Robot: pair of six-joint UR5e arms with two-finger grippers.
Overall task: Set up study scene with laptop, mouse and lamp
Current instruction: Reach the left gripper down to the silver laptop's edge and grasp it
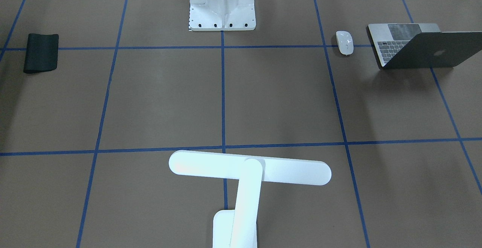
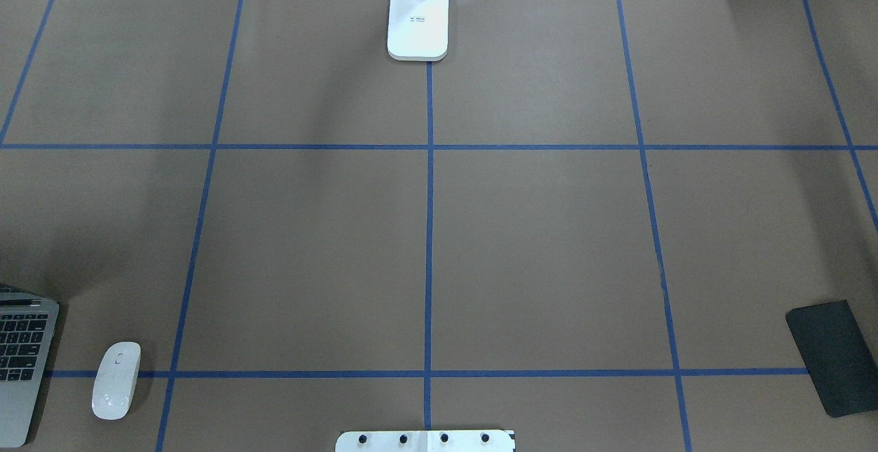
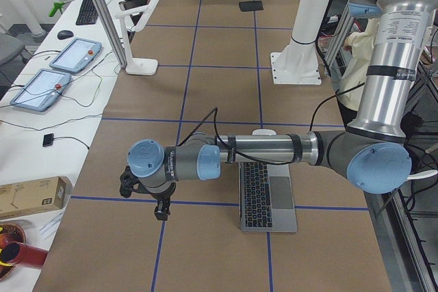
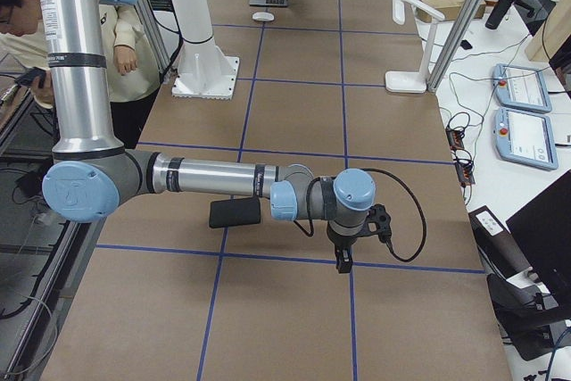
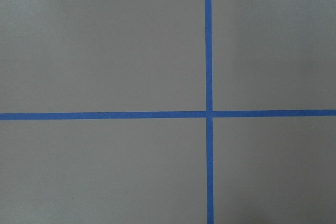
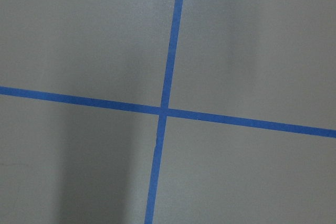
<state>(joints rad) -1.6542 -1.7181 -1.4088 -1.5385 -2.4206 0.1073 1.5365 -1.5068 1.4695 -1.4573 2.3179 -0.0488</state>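
Observation:
The laptop stands open at the table's end on my left, its keyboard towards my base; it also shows in the overhead view and the exterior left view. The white mouse lies just beside it. The lamp stands upright at the far middle edge, its base on the tape line. My left gripper hangs over bare table, out past the laptop. My right gripper hangs over bare table near the black mat. I cannot tell whether either is open or shut.
A flat black mat lies at the table's end on my right. The white ribbed pedestal is bolted at the near middle edge. Blue tape lines grid the brown paper. A person stands behind the pedestal. Both wrist views show only paper and tape.

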